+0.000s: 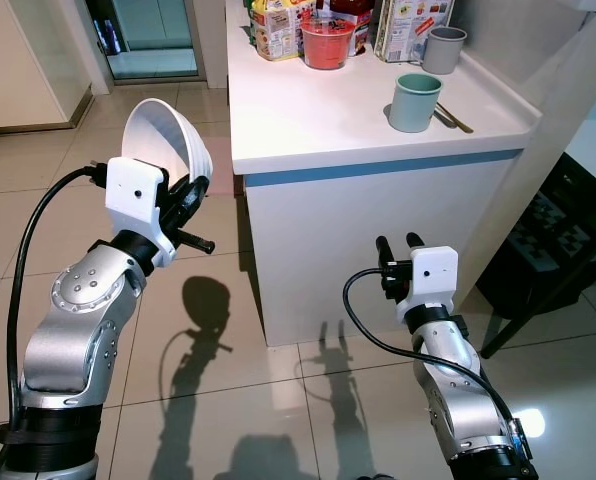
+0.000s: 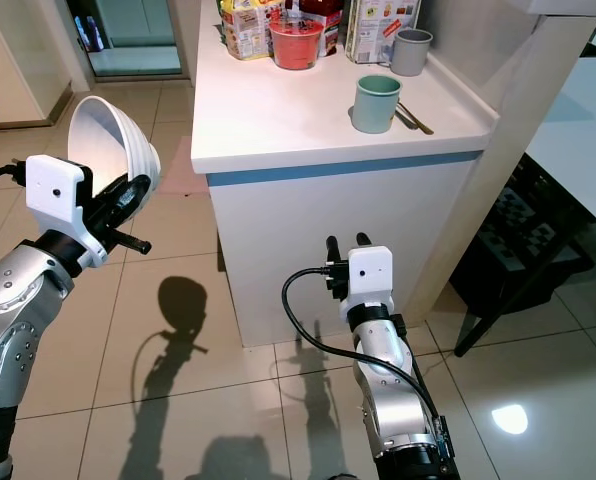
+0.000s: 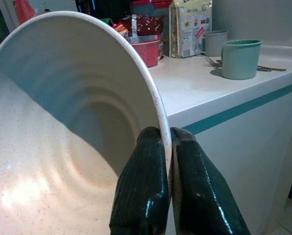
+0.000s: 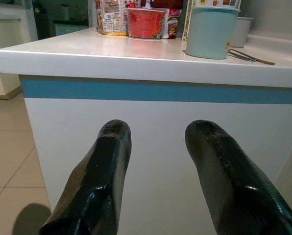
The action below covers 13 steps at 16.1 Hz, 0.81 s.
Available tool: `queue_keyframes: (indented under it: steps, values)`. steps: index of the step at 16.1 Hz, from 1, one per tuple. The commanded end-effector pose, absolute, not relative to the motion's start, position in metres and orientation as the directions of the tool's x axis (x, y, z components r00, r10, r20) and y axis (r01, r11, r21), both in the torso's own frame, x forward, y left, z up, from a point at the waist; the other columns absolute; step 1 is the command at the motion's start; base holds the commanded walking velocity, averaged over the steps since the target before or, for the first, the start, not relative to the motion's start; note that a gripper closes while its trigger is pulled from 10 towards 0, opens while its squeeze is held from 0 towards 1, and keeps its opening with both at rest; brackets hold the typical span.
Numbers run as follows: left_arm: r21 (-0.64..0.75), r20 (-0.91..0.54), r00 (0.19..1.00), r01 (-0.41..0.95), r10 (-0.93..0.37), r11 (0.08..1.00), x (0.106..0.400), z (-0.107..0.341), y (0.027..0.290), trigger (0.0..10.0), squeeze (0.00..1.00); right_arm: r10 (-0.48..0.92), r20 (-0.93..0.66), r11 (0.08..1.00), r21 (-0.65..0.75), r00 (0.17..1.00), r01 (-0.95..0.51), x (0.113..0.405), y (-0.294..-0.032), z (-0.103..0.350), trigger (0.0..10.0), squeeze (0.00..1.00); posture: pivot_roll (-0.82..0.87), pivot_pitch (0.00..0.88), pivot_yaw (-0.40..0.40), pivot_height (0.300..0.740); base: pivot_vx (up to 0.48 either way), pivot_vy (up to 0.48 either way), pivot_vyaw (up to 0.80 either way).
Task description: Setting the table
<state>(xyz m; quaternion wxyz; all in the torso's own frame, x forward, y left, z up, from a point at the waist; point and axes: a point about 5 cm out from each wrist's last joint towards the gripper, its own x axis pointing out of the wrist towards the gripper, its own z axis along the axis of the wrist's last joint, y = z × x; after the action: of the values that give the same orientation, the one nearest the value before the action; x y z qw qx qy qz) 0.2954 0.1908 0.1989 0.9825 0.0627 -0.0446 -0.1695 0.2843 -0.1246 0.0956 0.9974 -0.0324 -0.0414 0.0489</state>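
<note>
White bowl held up at the left of the counter

The left gripper (image 3: 168,142) pinches the rim of the white bowl (image 1: 168,140) between closed fingers, left of the white counter (image 1: 318,125). The right gripper (image 4: 158,142) is low near the counter front, fingers apart and holding nothing. A green cup (image 1: 414,101), grey cup (image 1: 443,48) and red bowl (image 1: 327,43) stand farther back; the floor (image 1: 218,330) is tiled.

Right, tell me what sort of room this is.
Most likely a home kitchen or dining corner: a white counter carrying mugs, a red bowl and food packets, a tiled floor, and the left gripper holding a white bowl.
</note>
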Motion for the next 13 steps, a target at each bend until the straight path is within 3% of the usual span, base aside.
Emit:
queue_keyframes:
  steps: [1, 6, 9, 13]
  values:
    - [0.166, 0.101, 0.931, 0.332, -0.351, 0.929, 0.297, 0.209, 0.19, 0.0, 0.0, 0.098, 0.08, 0.994, -0.065, 0.992, -0.093, 0.286, -0.123, 0.097, 10.0, 0.0, 0.16, 0.0, 0.047, 0.74, 0.0, 0.0, 0.0]
    - [0.253, 0.062, 0.894, 0.416, -0.444, 0.873, 0.291, 0.205, 0.18, 0.0, 0.0, 0.104, 0.084, 0.994, -0.055, 0.991, -0.099, 0.289, -0.119, 0.099, 10.0, 0.0, 0.17, 0.0, 0.05, 0.74, 0.0, 0.0, 0.0]
    - [0.365, -0.041, 0.829, 0.532, -0.558, 0.764, 0.281, 0.193, 0.172, 0.0, 0.0, 0.106, 0.09, 0.993, -0.052, 0.99, -0.102, 0.29, -0.118, 0.101, 10.0, 0.0, 0.17, 0.0, 0.051, 0.74, 0.0, 0.0, 0.0]
    - [0.49, -0.222, 0.698, 0.684, -0.681, 0.541, 0.266, 0.175, 0.169, 0.0, 0.0, 0.113, 0.106, 0.993, -0.038, 0.988, -0.109, 0.301, -0.118, 0.111, 10.0, 0.0, 0.18, 0.0, 0.054, 0.74, 0.0, 0.0, 0.0]
